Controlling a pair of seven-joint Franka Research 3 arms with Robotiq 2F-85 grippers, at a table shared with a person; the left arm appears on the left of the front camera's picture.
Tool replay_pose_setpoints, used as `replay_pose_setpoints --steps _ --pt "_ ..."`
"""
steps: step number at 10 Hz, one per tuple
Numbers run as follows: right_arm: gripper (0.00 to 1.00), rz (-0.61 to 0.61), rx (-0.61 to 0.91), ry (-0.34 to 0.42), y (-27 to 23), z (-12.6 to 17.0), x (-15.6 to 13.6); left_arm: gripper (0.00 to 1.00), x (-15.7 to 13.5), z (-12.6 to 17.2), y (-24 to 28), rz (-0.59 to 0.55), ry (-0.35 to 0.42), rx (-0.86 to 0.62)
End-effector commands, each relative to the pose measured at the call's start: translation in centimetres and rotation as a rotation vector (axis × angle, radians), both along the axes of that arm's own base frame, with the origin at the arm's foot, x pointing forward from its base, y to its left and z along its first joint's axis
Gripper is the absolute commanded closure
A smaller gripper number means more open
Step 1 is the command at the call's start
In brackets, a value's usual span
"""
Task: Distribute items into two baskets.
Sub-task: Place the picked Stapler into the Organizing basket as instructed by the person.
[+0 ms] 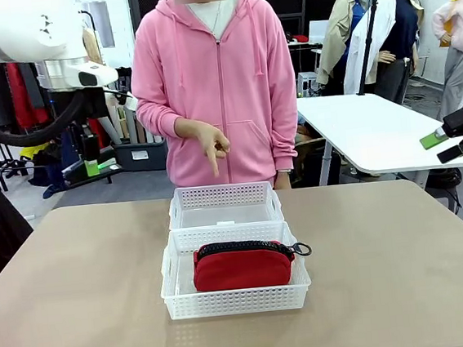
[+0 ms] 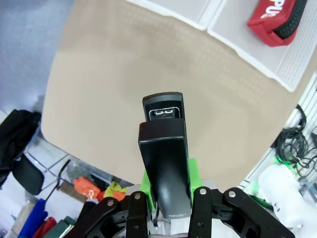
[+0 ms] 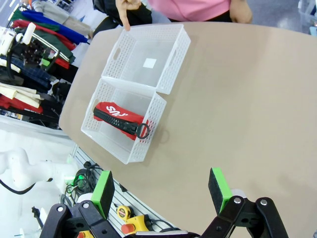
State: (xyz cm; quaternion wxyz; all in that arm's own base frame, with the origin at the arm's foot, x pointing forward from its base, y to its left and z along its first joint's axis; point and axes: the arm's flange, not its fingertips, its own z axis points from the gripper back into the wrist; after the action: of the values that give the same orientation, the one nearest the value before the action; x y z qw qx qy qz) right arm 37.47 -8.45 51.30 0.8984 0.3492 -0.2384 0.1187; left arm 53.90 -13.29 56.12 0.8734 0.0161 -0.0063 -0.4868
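A: Which step is in hand?

B: Judging by how things lie, half the job. The left gripper (image 2: 167, 198) has its fingers clamped on the black stapler (image 2: 165, 158), held high over the bare worktop (image 2: 124, 89), well short of the baskets. The red pouch (image 1: 242, 264) already lies in the near basket (image 1: 237, 300); the far basket (image 1: 224, 197), touching it, holds nothing I can make out but a small white label.

A: So the next move?

B: Probably carry the stapler across and lower it into the far basket. The person's hand (image 1: 211, 147) points a finger down toward it.

A: And the right gripper (image 3: 161, 191)?

B: Fingers spread wide, holding nothing, up over the worktop's near edge.

A: What differs between views?

B: The left wrist view shows the stapler in the grip. The right wrist view looks down into both baskets; the front view shows the person standing at the far side.
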Motion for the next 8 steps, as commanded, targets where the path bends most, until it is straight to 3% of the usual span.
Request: replay_pose_setpoints --steps 1,4,8 --pt "0.00 0.003 0.016 -0.013 0.1 0.0 0.1 1.00 2.4 0.3 -0.8 -0.054 0.004 -0.015" --pt "0.00 0.003 0.016 -0.013 0.1 0.0 0.1 1.00 5.1 -1.4 -3.7 -0.104 0.003 -0.020" --pt "0.00 0.003 0.016 -0.013 0.1 0.0 0.1 1.00 6.5 -4.2 -7.7 -0.162 -0.011 -0.031"
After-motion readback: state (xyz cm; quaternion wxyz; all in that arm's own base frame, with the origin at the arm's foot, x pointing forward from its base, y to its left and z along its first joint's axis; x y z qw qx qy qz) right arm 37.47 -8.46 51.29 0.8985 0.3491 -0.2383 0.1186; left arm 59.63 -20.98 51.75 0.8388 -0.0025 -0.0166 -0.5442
